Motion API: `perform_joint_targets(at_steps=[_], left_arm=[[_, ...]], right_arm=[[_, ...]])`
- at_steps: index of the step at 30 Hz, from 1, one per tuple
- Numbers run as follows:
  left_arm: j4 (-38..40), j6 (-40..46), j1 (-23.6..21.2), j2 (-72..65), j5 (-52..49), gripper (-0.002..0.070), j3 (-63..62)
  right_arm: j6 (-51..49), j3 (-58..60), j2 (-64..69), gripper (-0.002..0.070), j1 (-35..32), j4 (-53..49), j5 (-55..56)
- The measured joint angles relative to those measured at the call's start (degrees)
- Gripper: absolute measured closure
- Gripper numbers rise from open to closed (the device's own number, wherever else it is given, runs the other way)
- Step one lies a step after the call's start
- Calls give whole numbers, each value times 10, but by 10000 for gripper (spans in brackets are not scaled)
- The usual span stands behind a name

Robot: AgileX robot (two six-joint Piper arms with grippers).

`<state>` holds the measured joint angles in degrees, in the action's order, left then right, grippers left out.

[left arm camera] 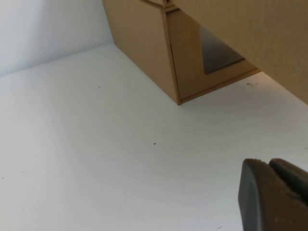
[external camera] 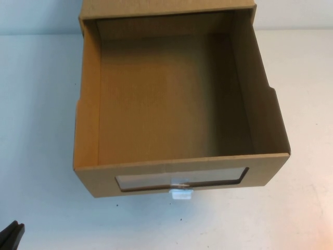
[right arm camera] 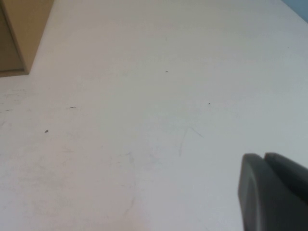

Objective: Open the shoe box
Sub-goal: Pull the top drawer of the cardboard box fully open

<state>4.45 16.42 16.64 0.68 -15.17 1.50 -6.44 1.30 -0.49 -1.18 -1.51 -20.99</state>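
Surface (external camera: 41,120), white, carries the open shoe box (external camera: 171,104) at its middle, with a window (external camera: 182,178) and a small white tab (external camera: 180,194) on its near wall. Left claw (external camera: 11,235), pinched shut, sits at the near-left corner. Right claw (right arm camera: 267,166), pinched shut, hangs well away from the box.

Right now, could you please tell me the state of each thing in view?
Shoe box drawer: pulled out of its sleeve, empty.
Pull tab: free, nothing gripping it.
Left gripper: shut, empty, above the table, clear of the box.
Right gripper: shut, empty, above the table, clear of the box.
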Motion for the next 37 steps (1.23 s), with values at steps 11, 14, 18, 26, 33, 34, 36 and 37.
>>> perform_joint_targets(at_steps=[11,14,18,26,33,34,36,37], left_arm=[[-4,-87,-121,0,65,680,0],[-4,-109,-144,0,16,680,0],[-5,-118,-147,0,-54,680,0],[-6,-120,-149,0,-69,680,0],[-6,-121,-149,0,-69,680,0],[-6,-122,-149,0,-69,680,0],[-10,-122,-149,0,-69,680,0],[-10,-122,-149,0,-69,680,0]], right_arm=[[0,0,0,690,0,0,1],[0,0,0,689,0,0,1],[0,0,0,689,0,0,1],[0,0,0,689,0,0,1],[0,0,0,689,0,0,1],[0,0,0,689,0,0,1],[0,0,0,689,0,0,1],[0,0,0,689,0,0,1]])
